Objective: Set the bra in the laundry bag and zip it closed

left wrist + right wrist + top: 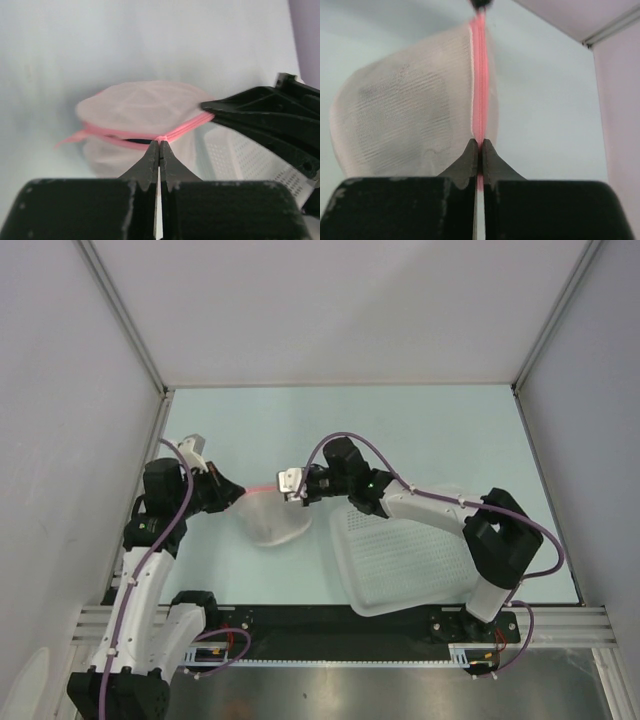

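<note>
The laundry bag (275,520), a white mesh pouch with a pink zipper rim, hangs stretched between my two grippers above the table. My left gripper (238,493) is shut on the pink rim at the bag's left end, as the left wrist view (159,142) shows. My right gripper (284,489) is shut on the pink zipper at the right end, as the right wrist view (479,142) shows. The bag (145,107) has a narrow dark gap under the rim near my left fingertips. The bra is not plainly visible; only a faint grey patch shows through the mesh (395,95).
A white perforated plastic basket (410,560) lies on the table under my right arm, just right of the bag; it also shows in the left wrist view (240,155). Grey walls and a metal frame enclose the pale green table (400,430).
</note>
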Controlling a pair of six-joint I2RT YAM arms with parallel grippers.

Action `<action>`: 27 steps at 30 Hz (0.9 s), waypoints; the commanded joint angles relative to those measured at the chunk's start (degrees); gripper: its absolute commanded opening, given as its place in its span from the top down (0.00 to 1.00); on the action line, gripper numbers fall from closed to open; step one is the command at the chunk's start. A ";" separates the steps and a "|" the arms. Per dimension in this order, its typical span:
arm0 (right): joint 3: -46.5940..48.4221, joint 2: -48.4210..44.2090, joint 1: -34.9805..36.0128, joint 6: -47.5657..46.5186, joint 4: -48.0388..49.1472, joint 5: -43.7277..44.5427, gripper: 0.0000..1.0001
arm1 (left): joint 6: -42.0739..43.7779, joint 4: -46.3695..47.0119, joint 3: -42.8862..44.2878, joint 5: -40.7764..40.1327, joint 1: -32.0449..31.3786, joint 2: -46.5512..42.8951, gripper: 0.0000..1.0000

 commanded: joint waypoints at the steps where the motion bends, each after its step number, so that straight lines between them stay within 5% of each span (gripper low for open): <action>1: -4.54 -4.60 -5.21 0.39 6.54 -0.24 1.00 | 1.10 -3.12 0.91 -5.77 6.60 -1.35 1.00; 8: -7.90 -5.31 -8.47 1.80 9.98 0.02 0.98 | 0.32 0.55 1.87 1.25 9.17 -3.54 1.00; 10: -6.40 -5.75 -8.12 3.54 7.17 -0.41 0.73 | -1.00 2.59 1.96 6.25 9.17 -3.90 1.00; 11: -6.04 -6.27 -7.77 4.60 7.25 -0.33 0.53 | -1.27 3.38 2.22 7.76 8.99 -3.73 1.00; 16: -2.53 -10.67 -0.67 2.86 1.71 3.36 0.34 | -1.27 4.18 2.93 9.79 7.41 -2.85 1.00; 21: -0.16 -9.27 3.31 4.60 3.55 4.07 0.27 | -1.71 4.97 1.96 10.14 5.83 -3.81 1.00; 27: 5.20 -3.47 6.03 6.72 3.90 4.07 0.34 | -2.23 5.14 1.96 9.70 5.12 -4.69 1.00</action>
